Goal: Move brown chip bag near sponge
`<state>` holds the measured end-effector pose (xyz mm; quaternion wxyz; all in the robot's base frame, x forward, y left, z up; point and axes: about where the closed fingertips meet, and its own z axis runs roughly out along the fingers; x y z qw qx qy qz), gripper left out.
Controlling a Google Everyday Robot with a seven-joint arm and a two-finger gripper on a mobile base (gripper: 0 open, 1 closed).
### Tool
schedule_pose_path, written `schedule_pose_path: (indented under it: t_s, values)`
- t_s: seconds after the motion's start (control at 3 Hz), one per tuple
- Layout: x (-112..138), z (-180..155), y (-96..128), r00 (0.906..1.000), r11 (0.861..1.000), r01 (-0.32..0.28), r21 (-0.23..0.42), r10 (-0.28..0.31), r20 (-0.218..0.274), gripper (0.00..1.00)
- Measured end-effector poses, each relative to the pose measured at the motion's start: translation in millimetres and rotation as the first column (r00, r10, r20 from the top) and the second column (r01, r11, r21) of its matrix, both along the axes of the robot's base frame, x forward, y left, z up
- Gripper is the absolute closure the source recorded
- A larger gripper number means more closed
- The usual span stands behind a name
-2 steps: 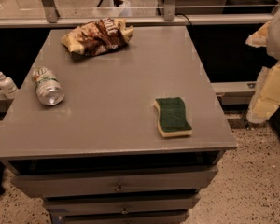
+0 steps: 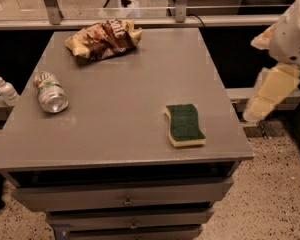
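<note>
The brown chip bag (image 2: 104, 38) lies crumpled at the far left of the grey table top (image 2: 125, 94), near the back edge. The sponge (image 2: 184, 124), dark green top over pale yellow foam, lies flat near the front right corner. My gripper (image 2: 269, 95) hangs in the air off the table's right edge, cream-coloured, pointing down and left, below the white arm (image 2: 296, 31). It is beside the sponge's side of the table, holds nothing, and is far from the bag.
A silver can with a green label (image 2: 50, 92) lies on its side at the table's left edge. A hand-pump bottle (image 2: 5, 89) stands off the table to the left. Drawers (image 2: 125, 200) sit under the top. A glass rail (image 2: 140, 4) runs behind.
My gripper has shifted slightly left, toward the table's right edge. The bag, sponge and can have not moved.
</note>
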<state>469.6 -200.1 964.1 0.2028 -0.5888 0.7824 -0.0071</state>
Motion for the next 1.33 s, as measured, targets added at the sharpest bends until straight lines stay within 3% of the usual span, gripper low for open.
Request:
schedule_pose_path:
  t_s: [0.33, 0.67, 1.0, 1.33]
  values:
    - [67, -37, 40, 0.9998, 0.971, -0.008, 0.237, 0.004, 0.02, 0.0]
    - [143, -54, 81, 0.9957, 0.891, -0.021, 0.454, -0.022, 0.089, 0.0]
    - [218, -51, 113, 0.9798, 0.804, -0.036, 0.593, -0.088, 0.18, 0.0]
    - [218, -51, 113, 0.9798, 0.804, -0.036, 0.593, -0.088, 0.18, 0.0]
